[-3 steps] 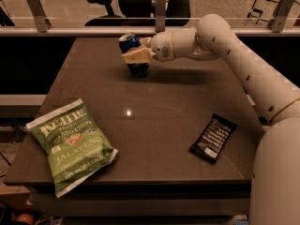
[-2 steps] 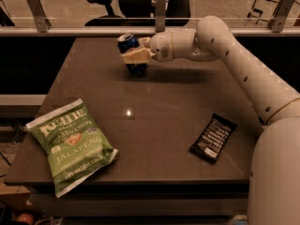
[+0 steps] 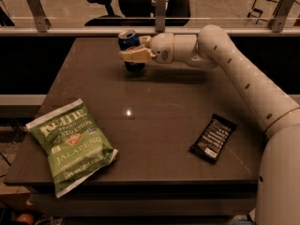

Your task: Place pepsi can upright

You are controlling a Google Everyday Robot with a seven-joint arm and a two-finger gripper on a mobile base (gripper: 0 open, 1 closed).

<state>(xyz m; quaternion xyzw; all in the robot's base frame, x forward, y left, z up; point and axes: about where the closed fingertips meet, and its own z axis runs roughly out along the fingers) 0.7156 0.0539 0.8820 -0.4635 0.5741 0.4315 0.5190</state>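
Note:
The pepsi can is dark blue with a silver top. It stands nearly upright at the far middle of the table, tilted slightly to the left. My gripper reaches in from the right and is shut on the can's middle, with one tan finger across its front. The can's base is at or just above the tabletop; I cannot tell which.
A green jalapeño chip bag lies at the table's front left. A flat black snack bar lies at the right. A rail with posts and office chairs stand behind the table. My white arm spans the right side.
The can, held in my gripper, has tipped slightly closer to upright. The arm has barely moved.

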